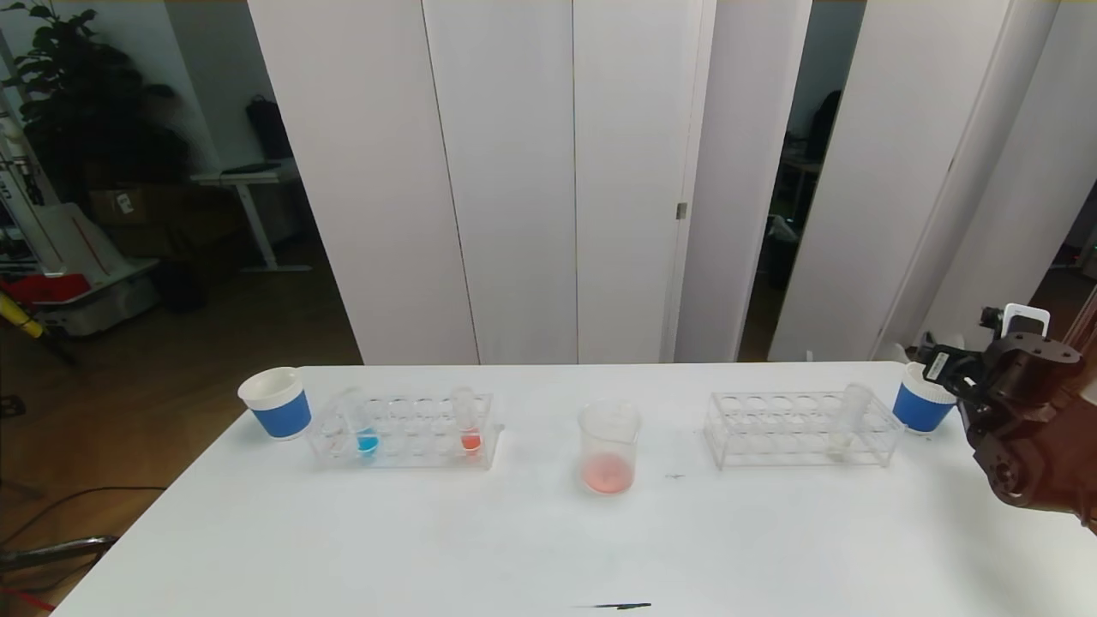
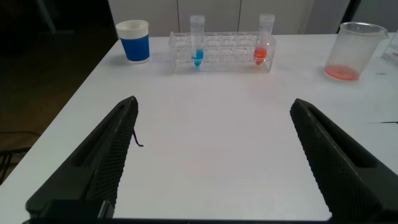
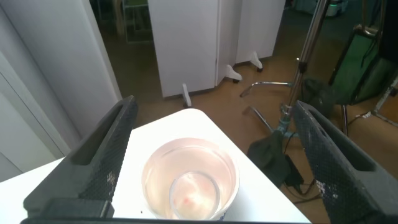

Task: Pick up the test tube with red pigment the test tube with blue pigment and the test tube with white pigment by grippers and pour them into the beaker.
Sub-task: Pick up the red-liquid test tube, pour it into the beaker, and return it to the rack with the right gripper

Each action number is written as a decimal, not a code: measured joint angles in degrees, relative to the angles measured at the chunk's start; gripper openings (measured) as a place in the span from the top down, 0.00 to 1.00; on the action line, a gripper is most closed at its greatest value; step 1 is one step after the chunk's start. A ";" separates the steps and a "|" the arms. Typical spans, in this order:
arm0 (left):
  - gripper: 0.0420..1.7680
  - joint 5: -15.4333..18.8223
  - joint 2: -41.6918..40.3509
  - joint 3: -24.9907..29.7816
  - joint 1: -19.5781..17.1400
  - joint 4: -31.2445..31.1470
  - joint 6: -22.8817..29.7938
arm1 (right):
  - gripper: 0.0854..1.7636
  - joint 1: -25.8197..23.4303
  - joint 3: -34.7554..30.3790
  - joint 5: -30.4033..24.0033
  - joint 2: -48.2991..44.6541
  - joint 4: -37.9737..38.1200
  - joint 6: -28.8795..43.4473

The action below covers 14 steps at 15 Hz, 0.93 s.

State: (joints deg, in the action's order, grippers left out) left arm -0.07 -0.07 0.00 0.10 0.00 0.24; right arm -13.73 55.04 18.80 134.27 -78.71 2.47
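The left rack (image 1: pixel 403 433) holds the test tube with blue pigment (image 1: pixel 366 427) (image 2: pixel 197 43) and the test tube with red pigment (image 1: pixel 468 422) (image 2: pixel 263 41). At mid-table, the beaker (image 1: pixel 608 447) (image 2: pixel 353 51) has pinkish liquid at its bottom. In the right rack (image 1: pixel 801 430) stands the test tube with white pigment (image 1: pixel 848 416). My right gripper (image 1: pixel 943 370) (image 3: pixel 211 155) hangs open just above the right blue cup (image 1: pixel 920 407) (image 3: pixel 189 180). That cup, with a faint red trace at its bottom, stands free of the fingers. My left gripper (image 2: pixel 211 143) is open and empty over bare table.
Another blue paper cup (image 1: pixel 276 401) (image 2: pixel 134 41) stands left of the left rack. The right cup sits close to the table's far right corner (image 3: pixel 202 118), beyond which is floor. A small dark mark (image 1: pixel 621 606) lies near the front edge.
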 joint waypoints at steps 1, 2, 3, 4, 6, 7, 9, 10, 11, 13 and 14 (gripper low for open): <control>0.01 0.00 0.00 0.00 0.00 0.00 -0.02 | 0.01 0.00 -0.06 -0.04 -0.95 1.05 -0.09; 0.01 0.00 0.00 0.00 0.00 0.00 0.00 | 0.01 -0.02 -0.06 -0.06 -2.21 2.47 -0.09; 0.01 0.00 0.00 0.00 0.00 0.00 0.00 | 0.01 -0.02 -0.06 -0.17 -3.89 4.40 -0.09; 0.01 0.00 0.00 0.00 0.00 0.00 0.00 | 0.01 0.04 -0.06 -0.23 -5.79 6.28 -0.06; 0.01 0.00 0.00 0.00 0.00 0.00 0.00 | 0.01 0.41 -0.17 -0.34 -10.40 10.14 -0.05; 0.01 0.00 0.02 0.00 0.00 0.00 0.00 | 0.01 0.65 -0.37 -0.44 -13.15 12.04 -0.05; 0.01 0.00 0.00 0.00 0.00 0.00 0.00 | 0.01 1.11 -1.49 -1.27 -18.58 14.93 -0.05; 0.01 0.00 0.00 0.00 0.00 0.00 0.00 | 0.01 1.27 -2.56 -2.24 -21.46 16.20 -0.05; 0.01 0.00 0.02 0.00 0.00 0.00 0.00 | 0.01 1.35 -3.72 -3.18 -24.45 17.53 -0.05; 0.01 0.00 0.02 0.00 0.00 0.00 -0.02 | 0.01 1.46 -6.17 -5.61 -31.49 21.93 -0.05; 0.01 0.00 0.00 0.00 0.00 0.00 -0.02 | 0.01 1.50 -7.19 -6.86 -35.34 24.70 -0.02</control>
State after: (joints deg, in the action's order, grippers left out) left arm -0.07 -0.07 0.00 0.10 0.00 0.22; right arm -12.23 47.85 11.93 98.93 -54.02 2.45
